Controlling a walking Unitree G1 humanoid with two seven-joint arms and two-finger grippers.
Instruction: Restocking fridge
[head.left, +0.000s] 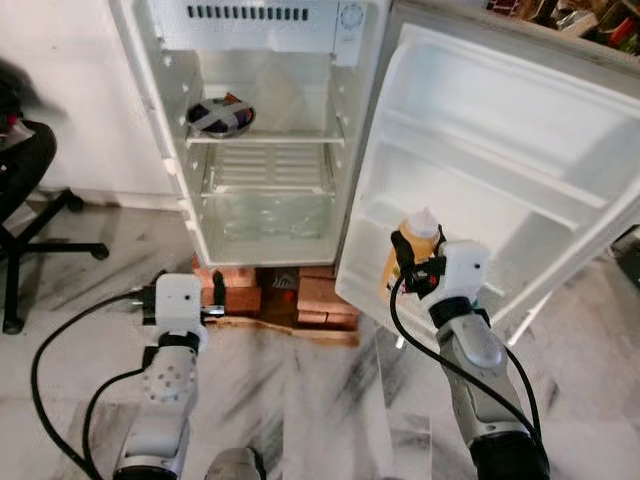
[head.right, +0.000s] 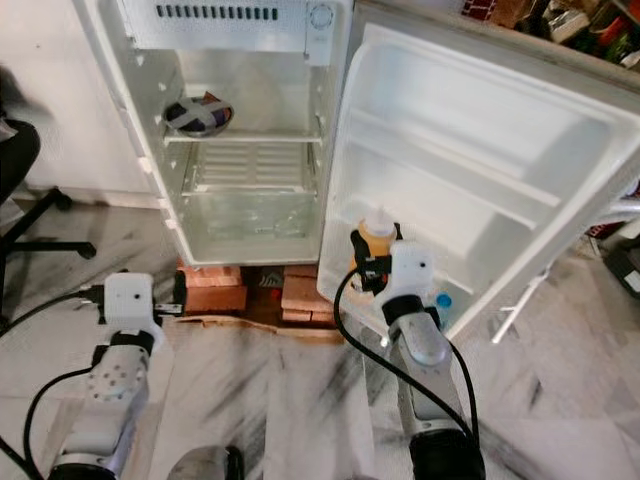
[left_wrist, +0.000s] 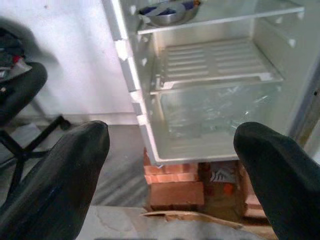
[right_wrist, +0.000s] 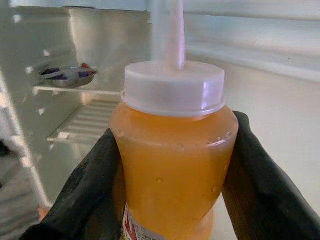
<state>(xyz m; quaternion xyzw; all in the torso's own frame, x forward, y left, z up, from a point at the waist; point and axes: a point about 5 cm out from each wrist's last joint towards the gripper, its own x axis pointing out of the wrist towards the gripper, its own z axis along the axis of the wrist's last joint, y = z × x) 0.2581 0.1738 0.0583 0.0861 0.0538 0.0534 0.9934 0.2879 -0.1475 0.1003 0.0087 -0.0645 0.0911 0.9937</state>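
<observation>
Right gripper (head.left: 415, 262) clamps both black fingers on the orange squeeze bottle with the white nozzle cap (right_wrist: 172, 150), upright at centre right of the head view, right against the lower shelf of the open white fridge door (head.left: 520, 150). Lower left, the left gripper (left_wrist: 172, 165) hangs low with fingers spread wide over the grey marble floor (head.left: 300, 390). Beyond, red bricks (head.left: 240, 295) prop the white fridge (head.left: 265, 240), a steel bowl (head.left: 220, 117) on its upper shelf.

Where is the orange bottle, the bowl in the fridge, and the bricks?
orange bottle (right_wrist: 172, 165), right wrist view, its body.
bowl (head.left: 220, 118), left eye view, its rim.
bricks (left_wrist: 177, 192), left wrist view, front face.
</observation>
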